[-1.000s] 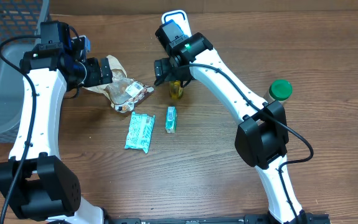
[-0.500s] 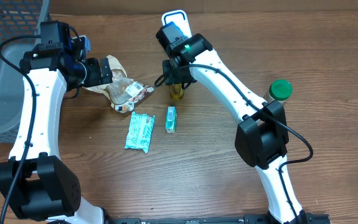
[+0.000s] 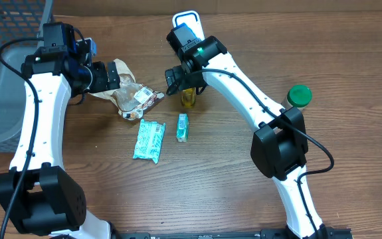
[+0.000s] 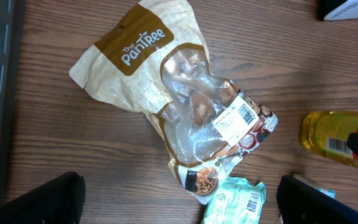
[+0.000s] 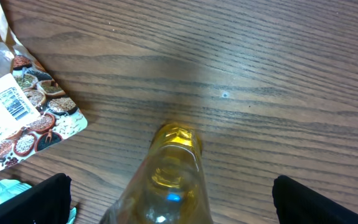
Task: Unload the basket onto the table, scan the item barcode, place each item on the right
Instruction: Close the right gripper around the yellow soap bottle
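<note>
Right gripper [image 5: 177,202] sits wide apart astride the yellow bottle [image 5: 175,158]; left gripper [image 4: 179,199] hovers wide apart over the snack bag [image 4: 160,74].

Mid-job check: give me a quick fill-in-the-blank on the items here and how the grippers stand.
1. The bag under the left gripper carries the brand The ____.
2. The bottle between the fingers of the right gripper is ____ in colour.
3. Both grippers' jaws stand ____.
4. The jar off to the right has a ____ lid.
Missing words: PanTree; yellow; open; green.
</note>
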Controlling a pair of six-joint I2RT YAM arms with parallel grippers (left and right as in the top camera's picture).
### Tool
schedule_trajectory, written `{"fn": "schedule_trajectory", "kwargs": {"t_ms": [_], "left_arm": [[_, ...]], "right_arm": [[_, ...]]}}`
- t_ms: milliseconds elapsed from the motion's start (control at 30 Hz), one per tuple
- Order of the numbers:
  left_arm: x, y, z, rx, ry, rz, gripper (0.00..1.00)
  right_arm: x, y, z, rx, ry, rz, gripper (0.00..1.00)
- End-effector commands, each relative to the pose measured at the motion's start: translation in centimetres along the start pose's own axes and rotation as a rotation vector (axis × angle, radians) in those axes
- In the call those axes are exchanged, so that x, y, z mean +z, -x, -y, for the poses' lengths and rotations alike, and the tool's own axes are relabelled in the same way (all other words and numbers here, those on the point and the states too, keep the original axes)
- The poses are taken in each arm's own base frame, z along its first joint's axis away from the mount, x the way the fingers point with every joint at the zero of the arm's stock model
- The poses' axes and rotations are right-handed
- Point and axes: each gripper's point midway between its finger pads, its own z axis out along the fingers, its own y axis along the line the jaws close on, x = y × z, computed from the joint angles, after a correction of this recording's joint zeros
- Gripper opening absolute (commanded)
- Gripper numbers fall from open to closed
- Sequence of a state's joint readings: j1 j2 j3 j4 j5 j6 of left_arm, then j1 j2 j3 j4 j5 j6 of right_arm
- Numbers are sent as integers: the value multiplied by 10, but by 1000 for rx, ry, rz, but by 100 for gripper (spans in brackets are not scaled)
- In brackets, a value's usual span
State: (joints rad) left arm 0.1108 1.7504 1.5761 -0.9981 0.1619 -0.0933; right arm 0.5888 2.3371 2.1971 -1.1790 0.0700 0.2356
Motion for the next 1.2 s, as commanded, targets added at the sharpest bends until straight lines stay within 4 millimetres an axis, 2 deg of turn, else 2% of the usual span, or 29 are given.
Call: {"fn": "schedule_trajectory", "kwargs": {"t_ms": [0, 133, 267, 333, 600, 833, 900, 1167], "left_arm": [[-2, 1, 5, 37, -14, 5, 99], [-2, 1, 5, 37, -14, 5, 100], [-2, 1, 5, 37, -14, 5, 100], [-2, 1, 5, 37, -14, 5, 99], [-2, 1, 5, 37, -14, 5, 100], [-2, 1, 5, 37, -14, 5, 100], [-2, 1, 5, 37, -14, 5, 99], [-2, 1, 5, 37, -14, 5, 100]], "right_arm": [[10, -5, 3, 34, -12, -20, 100], [10, -8, -3, 40, 33, -42, 100], [10, -11, 0, 127, 24, -57, 87], [10, -11, -1, 191, 23, -55, 76], [10, -7, 5, 276, -13, -32, 60], [10, -8, 7, 276, -19, -37, 57], [10, -9, 7, 276, -21, -42, 51], [9, -8, 10, 282, -19, -40, 40]]}}
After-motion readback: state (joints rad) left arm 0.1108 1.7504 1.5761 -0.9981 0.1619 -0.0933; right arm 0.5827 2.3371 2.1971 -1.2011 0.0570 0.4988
